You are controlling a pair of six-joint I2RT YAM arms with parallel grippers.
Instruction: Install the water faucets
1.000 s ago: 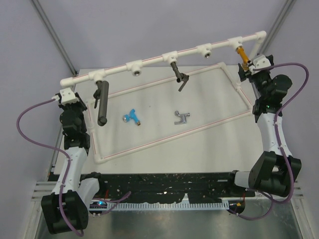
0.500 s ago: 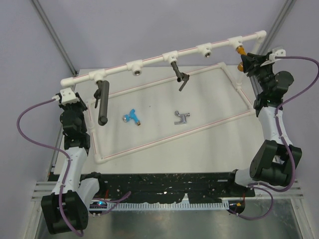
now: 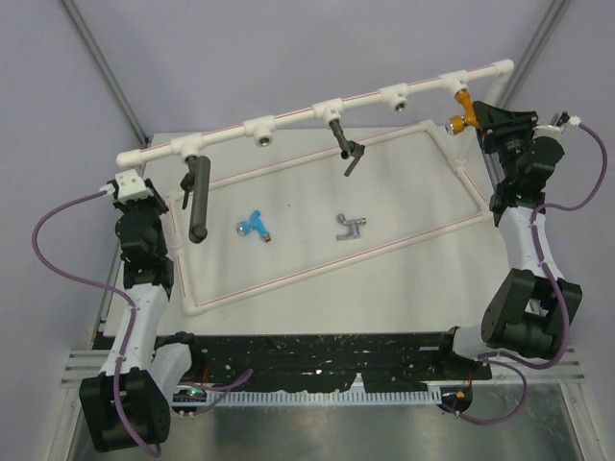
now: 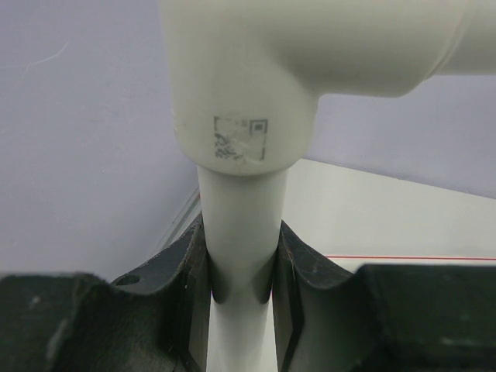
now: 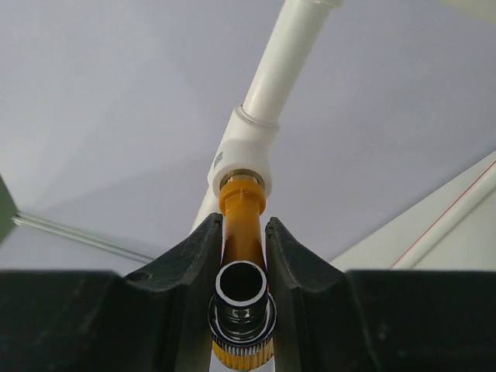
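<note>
The orange-gold faucet [image 3: 464,104] hangs from the rightmost socket of the white pipe [image 3: 317,108]. My right gripper [image 3: 478,117] is shut on it. In the right wrist view its body [image 5: 242,221] sits between the fingers, the gripper [image 5: 243,226] closed on it, and its threaded end is in the socket [image 5: 242,159]. The blue faucet [image 3: 256,225] and the silver-grey faucet [image 3: 351,227] lie loose on the table. My left gripper [image 3: 131,184] is shut on the pipe's left upright [image 4: 242,194], which is clamped between the fingers [image 4: 186,263].
A long dark grey cylinder [image 3: 199,200] hangs from the left socket. A dark lever tap [image 3: 346,146] hangs from a middle one. Two open sockets [image 3: 261,133] [image 3: 396,98] face out. A white pipe frame [image 3: 288,272] lies flat around the loose faucets.
My right gripper has shut on the orange-gold faucet and its wrist has rolled, turning the faucet so that its spout swings to the left. The left arm has not moved.
</note>
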